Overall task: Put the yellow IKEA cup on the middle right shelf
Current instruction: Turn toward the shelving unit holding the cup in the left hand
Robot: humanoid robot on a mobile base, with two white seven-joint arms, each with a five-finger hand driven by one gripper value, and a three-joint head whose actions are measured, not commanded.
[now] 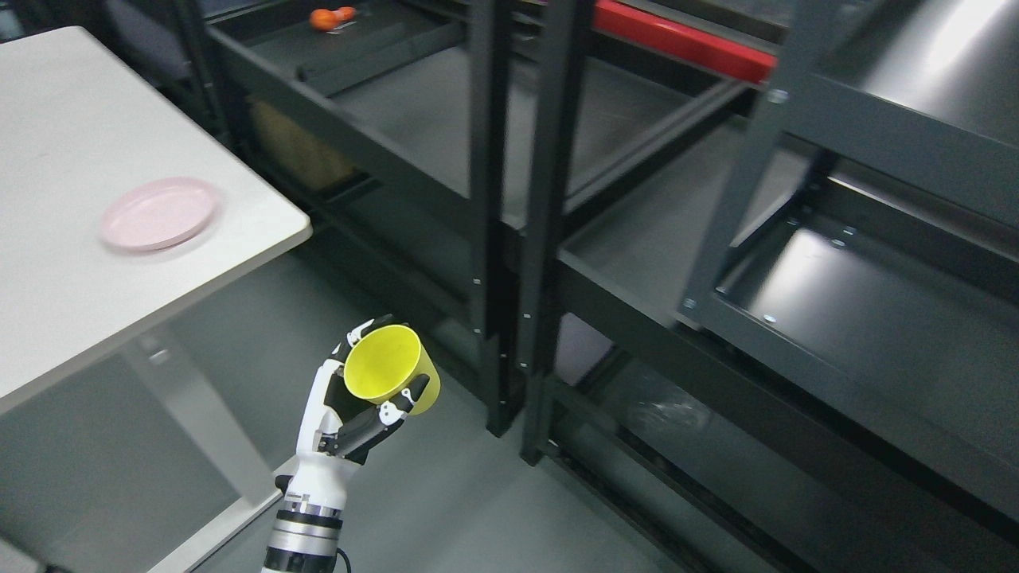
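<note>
Left hand (350, 406) comes up from the bottom edge, left of centre, w/ its fingers (398, 407) curled around the yellow cup (390, 370). So it's gripping the cup, held in the air over the grey floor (446, 509), not resting on anything. Cup is tilted, open mouth facing up and toward the camera, nothing visible inside. Right hand isn't anywhere in shot.

Counts: 1 yellow cup, 1 pink plate (159, 213), 1 white table (72, 302), 2 small orange things (332, 16) up on a far shelf (too small to tell what they are tbh).

The plate sits on the table near its right edge, well apart from the cup. Table corner pokes out to the right just above and left of the hand, w/ a clear gap between them.

Shelving: dark metal rack (509, 239) fills the middle and right of the pic. Two black uprights stand just right of the cup, close together, feet on the floor. Right of those posts a grey shelf board (677, 231) lies bare and open at the front. Further right another shelf level (868, 318), also bare, w/ a raised front lip. A red bar (685, 40) runs across the top behind the posts. Floor between the table leg and the posts is open.
</note>
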